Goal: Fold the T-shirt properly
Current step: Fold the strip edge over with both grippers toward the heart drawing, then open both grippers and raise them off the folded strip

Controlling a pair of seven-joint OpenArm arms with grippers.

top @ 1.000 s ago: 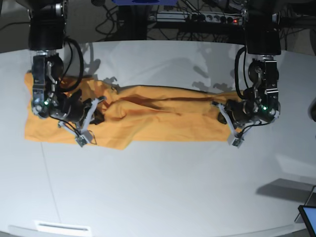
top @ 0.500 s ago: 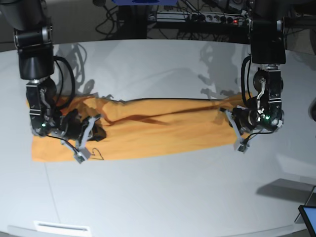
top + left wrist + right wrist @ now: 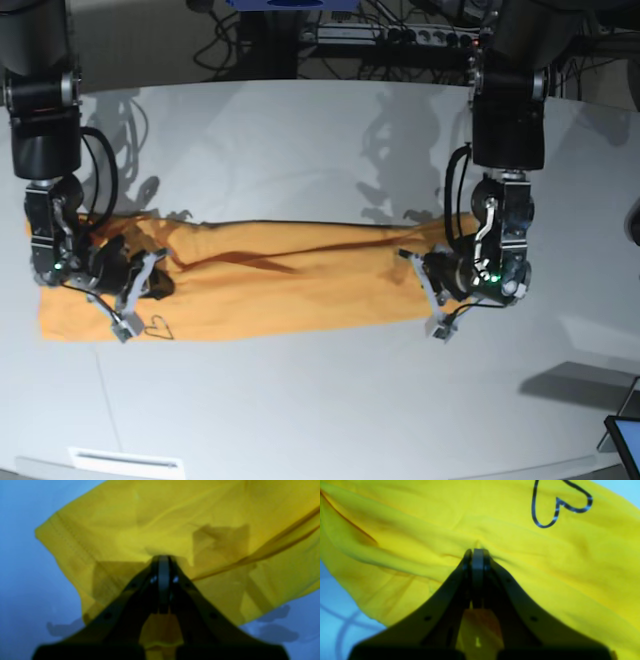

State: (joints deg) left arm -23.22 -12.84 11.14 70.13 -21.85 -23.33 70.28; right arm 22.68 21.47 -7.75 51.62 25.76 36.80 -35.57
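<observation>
The orange-yellow T-shirt lies stretched in a long band across the white table in the base view. My left gripper is shut on the shirt's right end; the left wrist view shows its jaws pinched on a fold of the T-shirt. My right gripper is shut on the shirt's left part, beside the dark heart outline. In the right wrist view the right gripper grips the T-shirt below the heart. The neck tag is hidden.
Cables and a power strip run along the back edge of the table. A dark screen corner sits at the front right. A white label lies at the front left edge.
Both grippers have dragged the shirt toward the front and to the left. The cloth has flattened into a narrower band and the heart mark now shows.
</observation>
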